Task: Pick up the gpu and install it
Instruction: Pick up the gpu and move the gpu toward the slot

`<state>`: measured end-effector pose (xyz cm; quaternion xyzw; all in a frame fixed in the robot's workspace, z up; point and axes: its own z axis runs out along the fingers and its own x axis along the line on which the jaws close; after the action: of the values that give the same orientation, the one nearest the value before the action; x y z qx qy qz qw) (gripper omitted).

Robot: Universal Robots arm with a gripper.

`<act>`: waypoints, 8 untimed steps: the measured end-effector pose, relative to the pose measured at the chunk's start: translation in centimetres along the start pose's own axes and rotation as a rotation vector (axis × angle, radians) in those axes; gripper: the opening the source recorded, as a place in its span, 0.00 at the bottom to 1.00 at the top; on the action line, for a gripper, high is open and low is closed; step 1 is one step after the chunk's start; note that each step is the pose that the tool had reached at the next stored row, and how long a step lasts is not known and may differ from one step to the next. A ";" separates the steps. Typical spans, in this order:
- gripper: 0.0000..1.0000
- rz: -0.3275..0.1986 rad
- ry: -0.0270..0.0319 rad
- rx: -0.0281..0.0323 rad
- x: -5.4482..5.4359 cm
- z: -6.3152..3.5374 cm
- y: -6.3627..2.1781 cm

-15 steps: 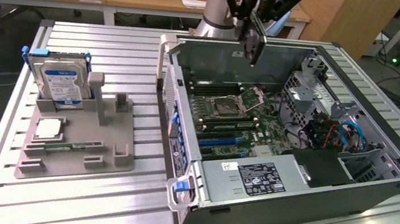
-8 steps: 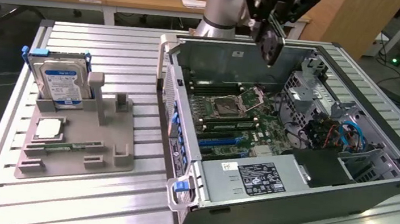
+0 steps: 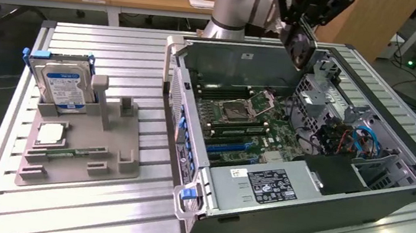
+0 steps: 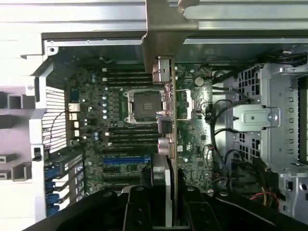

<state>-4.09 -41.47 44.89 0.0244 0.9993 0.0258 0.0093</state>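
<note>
GPU point(image 3: 300, 47) hangs edge-down over the open computer case point(image 3: 239, 55), clamped between the gripper point(image 4: 166, 204) fingers; seating it well seemingly means squaring its edge with the blue slot point(image 4: 126, 160).

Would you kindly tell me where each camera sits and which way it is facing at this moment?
Exterior view: off the arm, raised, looking down across the table at the open computer case; the arm and gripper show, holding the gpu above it.
Wrist view: on the wrist, looking along the gpu's edge down into the case at the motherboard; the black fingers show.
Shared: gpu, case, motherboard.
</note>
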 end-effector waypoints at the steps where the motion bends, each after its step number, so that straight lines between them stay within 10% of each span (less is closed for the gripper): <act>1: 0.28 0.000 0.0003 0.0000 -0.5 0.01 0.02; 8: 0.28 -0.001 0.0005 -0.0001 -1.6 0.04 0.07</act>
<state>-2.52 -41.47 44.88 0.0241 0.9993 0.0259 0.0090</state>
